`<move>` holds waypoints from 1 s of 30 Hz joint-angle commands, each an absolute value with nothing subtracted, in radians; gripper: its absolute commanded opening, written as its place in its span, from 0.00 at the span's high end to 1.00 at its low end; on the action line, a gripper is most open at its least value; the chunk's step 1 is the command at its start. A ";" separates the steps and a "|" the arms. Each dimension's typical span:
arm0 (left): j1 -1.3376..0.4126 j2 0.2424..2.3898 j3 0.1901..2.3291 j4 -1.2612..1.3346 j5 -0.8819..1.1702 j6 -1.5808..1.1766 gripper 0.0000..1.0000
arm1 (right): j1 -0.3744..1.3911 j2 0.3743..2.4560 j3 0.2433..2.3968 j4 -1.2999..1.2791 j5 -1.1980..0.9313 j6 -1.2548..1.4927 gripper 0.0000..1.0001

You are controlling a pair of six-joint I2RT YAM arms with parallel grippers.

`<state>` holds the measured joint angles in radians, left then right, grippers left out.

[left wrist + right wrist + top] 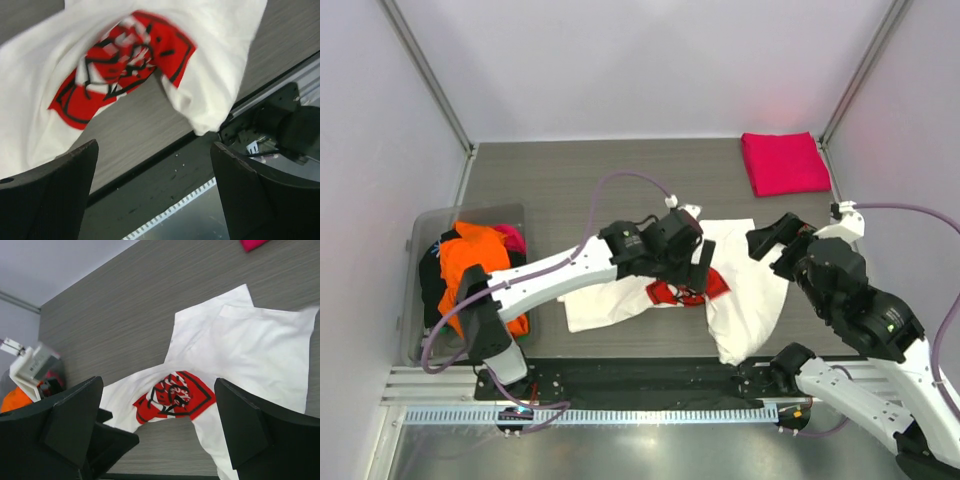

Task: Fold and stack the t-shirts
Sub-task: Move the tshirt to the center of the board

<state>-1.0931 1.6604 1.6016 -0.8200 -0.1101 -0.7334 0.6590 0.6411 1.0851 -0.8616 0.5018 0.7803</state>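
Observation:
A white t-shirt (750, 300) with a red panel (670, 293) lies crumpled on the grey table near the front edge. Its lower part reaches the black rail. My left gripper (698, 266) hovers over the shirt's middle. In the left wrist view the left gripper (155, 190) is open with nothing between its fingers, and the white t-shirt (215, 60) lies just beyond them. My right gripper (777, 246) is open above the shirt's right side. Its wrist view looks down on the white t-shirt (260, 350) past the spread jaws of the right gripper (160, 425). A folded pink-red t-shirt (783, 163) lies at the far right corner.
A clear plastic bin (428, 228) at the left holds an orange t-shirt (472, 262) and dark cloth. A black rail (650, 375) and a metal rail run along the table's near edge. Grey walls close in the left, far and right sides.

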 commanded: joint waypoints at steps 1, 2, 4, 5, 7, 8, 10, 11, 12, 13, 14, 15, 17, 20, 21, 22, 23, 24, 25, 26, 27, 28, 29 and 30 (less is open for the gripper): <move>-1.115 1.593 1.556 -0.718 -0.084 -0.790 0.04 | 0.661 0.626 1.106 -0.969 0.647 0.813 0.00; -1.115 1.579 1.543 -0.718 -0.098 -0.793 0.03 | 0.661 0.627 1.104 -0.980 0.644 0.811 0.00; -1.114 1.543 1.506 -0.729 -0.156 -0.790 0.03 | 0.661 0.643 1.094 -0.995 0.641 0.821 0.00; -1.112 1.513 1.496 -0.756 -0.178 -0.787 0.03 | 0.661 0.653 1.089 -1.008 0.643 0.827 0.00; -1.106 1.479 1.465 -0.790 -0.265 -0.781 0.04 | 0.661 0.702 1.060 -1.011 0.631 0.838 0.00; -1.101 1.444 1.453 -0.828 -0.302 -0.796 0.04 | 0.661 0.725 1.049 -1.011 0.626 0.839 0.00; -1.072 1.405 1.392 -0.851 -0.374 -0.808 0.05 | 0.658 0.793 1.020 -1.011 0.624 0.833 0.00; -1.037 1.357 1.329 -0.857 -0.385 -0.821 0.04 | 0.641 0.869 1.017 -1.000 0.618 0.825 0.01; -1.011 1.332 1.292 -0.854 -0.385 -0.822 0.04 | 0.621 0.914 1.014 -0.979 0.598 0.804 0.00; -0.982 1.306 1.254 -0.850 -0.353 -0.824 0.05 | 0.595 0.951 1.014 -0.954 0.534 0.752 0.00; -0.912 1.278 1.186 -0.842 -0.332 -0.824 0.06 | 0.556 1.018 1.014 -0.899 0.491 0.724 0.02; -0.876 1.222 1.157 -0.838 -0.307 -0.821 0.07 | 0.457 1.047 1.012 -0.870 0.448 0.698 0.02; -0.826 1.165 1.105 -0.836 -0.282 -0.804 0.08 | 0.337 1.104 1.017 -0.797 0.321 0.619 0.05; -0.772 1.046 1.046 -0.853 -0.307 -0.772 0.08 | 0.190 1.239 1.061 -0.747 0.250 0.537 0.11; -0.761 1.023 1.028 -0.856 -0.310 -0.762 0.08 | 0.170 1.323 1.096 -0.744 0.252 0.523 0.12; -0.756 0.984 1.019 -0.861 -0.314 -0.750 0.07 | 0.143 1.363 1.113 -0.741 0.250 0.515 0.14; -0.753 0.970 1.006 -0.862 -0.324 -0.743 0.07 | 0.129 1.400 1.130 -0.724 0.238 0.494 0.17; -0.753 0.957 0.999 -0.865 -0.327 -0.736 0.07 | 0.120 1.445 1.155 -0.712 0.218 0.491 0.18; -0.752 0.937 0.993 -0.870 -0.333 -0.729 0.07 | 0.106 1.512 1.169 -0.698 0.207 0.488 0.18; -0.750 0.928 0.980 -0.877 -0.342 -0.726 0.07 | 0.098 1.554 1.184 -0.672 0.198 0.483 0.18; -0.750 0.917 0.973 -0.882 -0.363 -0.723 0.07 | 0.094 1.590 1.215 -0.660 0.187 0.470 0.18; -0.750 0.901 0.965 -0.887 -0.374 -0.719 0.06 | 0.087 1.661 1.235 -0.651 0.178 0.462 0.19; -0.749 0.891 0.948 -0.894 -0.386 -0.716 0.05 | 0.072 1.693 1.253 -0.632 0.170 0.454 0.20; -0.747 0.882 0.939 -0.894 -0.400 -0.712 0.05 | 0.063 1.722 1.293 -0.629 0.166 0.448 0.20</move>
<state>-0.7555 0.9031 0.9707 -0.8738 -0.3344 -0.7437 0.0853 1.6650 1.2076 -0.6971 0.2184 0.5049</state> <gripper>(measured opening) 0.946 0.802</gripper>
